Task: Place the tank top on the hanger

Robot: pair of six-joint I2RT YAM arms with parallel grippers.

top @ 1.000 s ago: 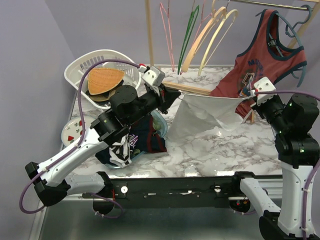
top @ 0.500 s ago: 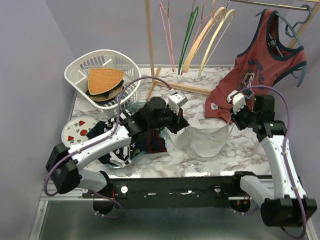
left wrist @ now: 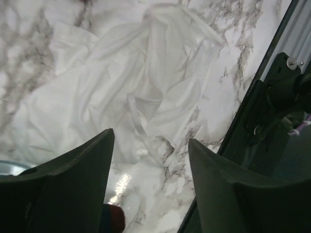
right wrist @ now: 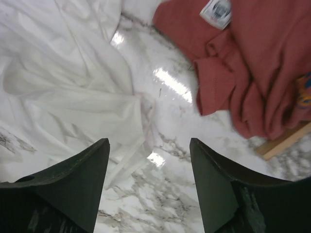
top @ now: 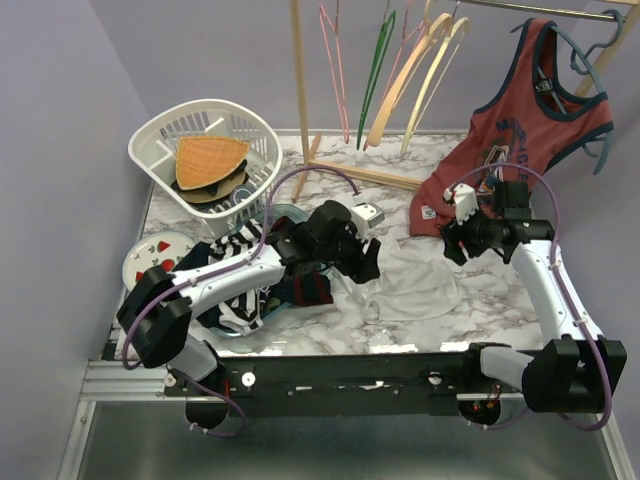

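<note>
The overhead view alone shows the hanger (top: 392, 95): it hangs on the far rail among a green hanger (top: 376, 80) and a pink hanger (top: 335, 70), well apart from the tank top (top: 412, 285). The tank top lies crumpled on the marble table (top: 500, 305), near the middle, between the two arms.

The left wrist view adds detail: one narrow strap loops loose on the cloth just ahead of the left gripper (left wrist: 150, 141), whose jaws stand apart and hold nothing. The right wrist view shows the right gripper (right wrist: 149, 145) the same way — jaws spread and empty — above bare marble between the tank top's edge and a red top (right wrist: 252, 73).

That red top droops from a blue-grey hanger onto the table at the far right, its white label showing. A white basket (top: 160, 150) sits far left. The left arm covers part of a pile of dark clothes (top: 300, 288). The tank top's neckline and hem cannot be told apart in the folds.
</note>
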